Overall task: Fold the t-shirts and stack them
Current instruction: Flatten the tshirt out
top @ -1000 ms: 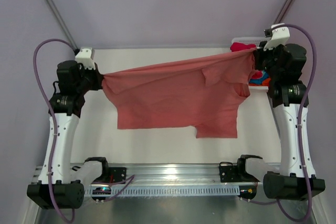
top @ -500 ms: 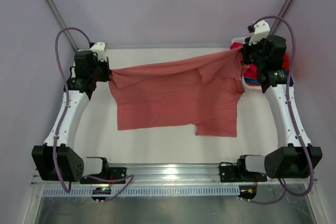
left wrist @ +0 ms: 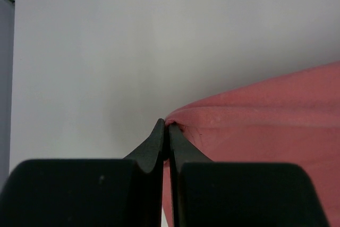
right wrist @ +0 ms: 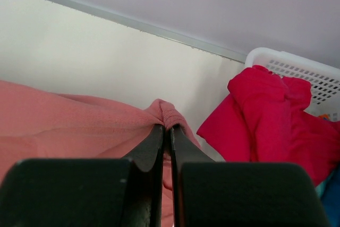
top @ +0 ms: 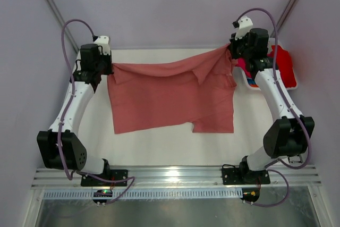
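A salmon-pink t-shirt (top: 170,97) is stretched across the far half of the white table (top: 159,142), its lower hem lying on the surface. My left gripper (top: 110,67) is shut on the shirt's far left corner (left wrist: 183,120). At the far right my right gripper (top: 229,52) is shut on the opposite corner, a bunched fold of cloth (right wrist: 167,112) pinched between its fingers. More t-shirts, a bright red one (top: 279,62) and a bit of blue, lie heaped in the white basket (top: 249,81); the red one (right wrist: 265,118) hangs over the basket's rim (right wrist: 297,65).
The white plastic basket stands at the table's far right corner, just right of my right arm. A pale lavender back wall (top: 170,9) rises right behind the table's far edge. Bare white table lies in front of the shirt, down to the metal rail (top: 170,176).
Both arms have reached farther back across the table, carrying the shirt's gripped corners toward the far edge. The right arm has swung left, uncovering the basket of shirts.
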`<state>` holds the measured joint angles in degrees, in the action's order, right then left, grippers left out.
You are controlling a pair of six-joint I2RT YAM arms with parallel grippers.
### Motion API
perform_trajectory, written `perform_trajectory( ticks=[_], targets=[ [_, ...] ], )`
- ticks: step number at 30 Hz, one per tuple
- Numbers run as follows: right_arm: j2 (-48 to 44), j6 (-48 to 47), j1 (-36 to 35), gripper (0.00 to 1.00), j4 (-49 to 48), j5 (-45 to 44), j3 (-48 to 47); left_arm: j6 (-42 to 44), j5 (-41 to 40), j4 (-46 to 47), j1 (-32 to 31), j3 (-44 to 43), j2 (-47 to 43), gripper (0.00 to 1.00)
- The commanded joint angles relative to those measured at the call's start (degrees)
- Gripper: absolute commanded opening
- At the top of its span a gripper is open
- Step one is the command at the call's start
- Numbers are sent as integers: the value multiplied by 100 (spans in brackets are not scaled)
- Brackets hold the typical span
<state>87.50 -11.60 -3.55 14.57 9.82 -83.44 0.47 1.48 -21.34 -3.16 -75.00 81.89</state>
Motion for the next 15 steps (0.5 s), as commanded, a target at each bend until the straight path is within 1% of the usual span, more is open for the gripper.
perform_trajectory(
  ticks=[1,7,9,11,15],
  targets=[
    [363,228,-67,3,-586,19,-515,41,-314,630,-27,-269,204,0],
    [1249,421,-128,3,-736,-7,-1174,172,-411,1122,-62,-515,863,0],
    [1470,413,-128,3,-727,-33,-1437,217,-464,1194,-71,-725,1206,0],
    [1734,378,-137,3,-754,-42,-1570,234,-587,1281,-62,-901,1443,0],
    [2112,263,-137,3,-894,-139,-1842,225,-675,1475,-62,-1428,2189,0]
  ],
)
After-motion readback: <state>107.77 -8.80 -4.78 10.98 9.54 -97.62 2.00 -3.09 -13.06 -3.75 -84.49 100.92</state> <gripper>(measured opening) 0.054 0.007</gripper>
